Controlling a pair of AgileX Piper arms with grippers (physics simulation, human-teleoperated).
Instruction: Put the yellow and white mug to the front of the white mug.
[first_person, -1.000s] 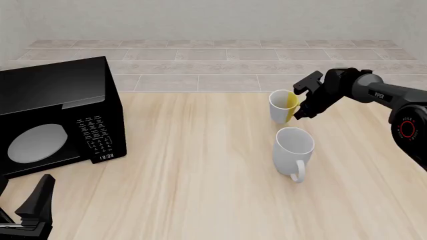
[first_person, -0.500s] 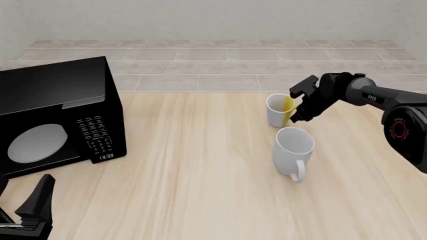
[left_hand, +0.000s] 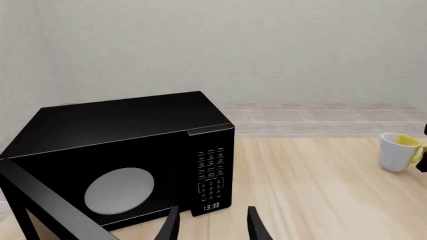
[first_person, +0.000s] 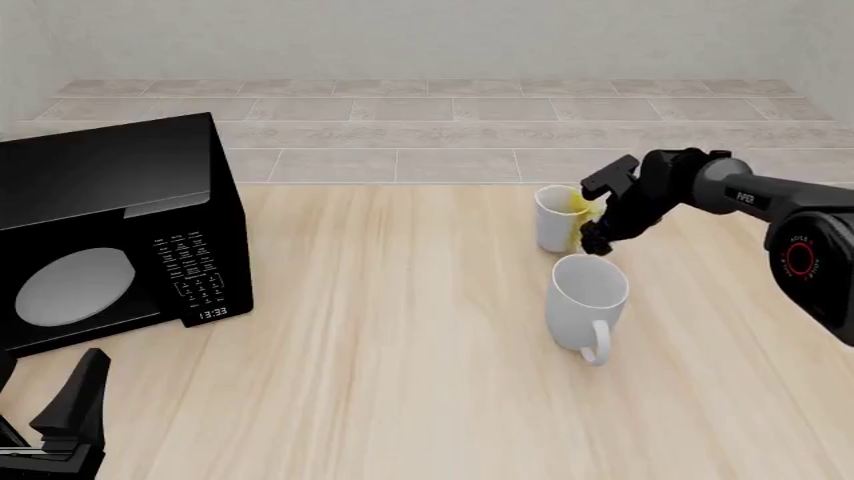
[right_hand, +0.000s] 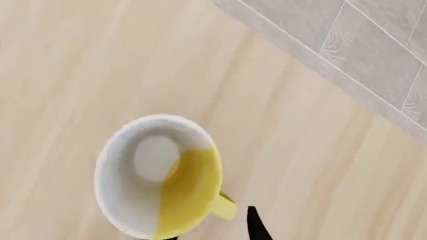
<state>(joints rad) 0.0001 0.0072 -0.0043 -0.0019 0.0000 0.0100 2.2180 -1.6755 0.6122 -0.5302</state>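
1. The yellow and white mug (first_person: 562, 218) stands upright on the counter (first_person: 400, 330), just behind the white mug (first_person: 587, 304) as the front camera sees it, with a narrow gap between the two.
2. The right pincer (first_person: 595, 216) sits at the yellow mug's right side, by its handle. Over the last second it has come lower and a little further left, and the mug now stands a touch lower in the front view than it did.
3. Whether that pincer has hold of the mug cannot be told. The right wrist camera looks straight down into the cup (right_hand: 160, 176) and shows one dark fingertip (right_hand: 257, 226) just beside the yellow handle, while the other finger is barely in frame.
4. The white mug stands upright with its handle turned toward the near edge, in the same spot as before.
5. The left pincer (first_person: 60, 425) rests at the near left corner, parted and with nothing in it, unchanged. Its two fingers (left_hand: 168, 227) point at the black microwave (left_hand: 127, 165), which has not moved.
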